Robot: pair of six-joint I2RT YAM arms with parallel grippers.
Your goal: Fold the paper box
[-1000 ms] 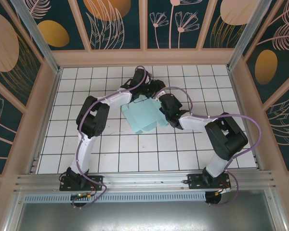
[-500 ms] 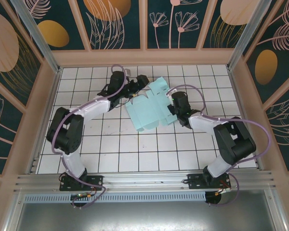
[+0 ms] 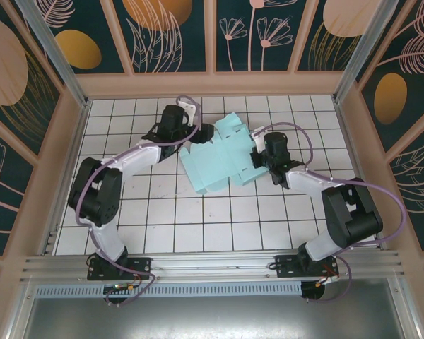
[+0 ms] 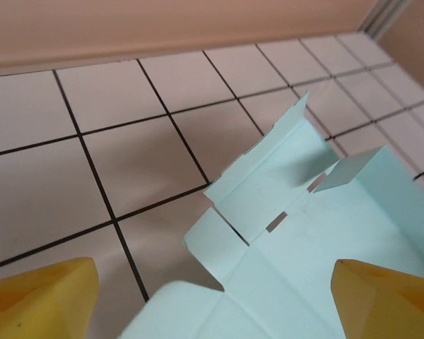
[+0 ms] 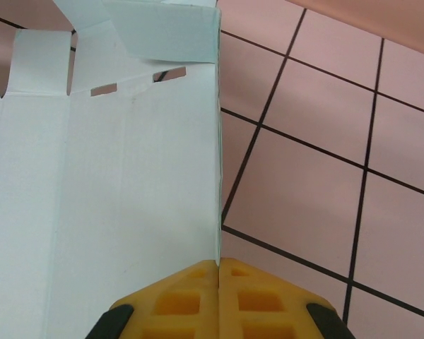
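Paper box (image 3: 222,159): part-opened sheet, flat on the surface (image 3: 162,212), some flaps raised.
Right end effector (image 5: 219,267): closed, pinching the box's right edge.
Left end effector (image 4: 208,272): spread wide, empty, over the box's left corner.
Advice: anchor right; left folds along the crease.

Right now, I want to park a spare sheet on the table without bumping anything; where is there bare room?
Freest: the near tiles of the table, between left arm and right arm, below the paper box. Also the far right corner. Crowded: the middle, where the open left gripper and the right gripper, shut on the box's edge, meet.
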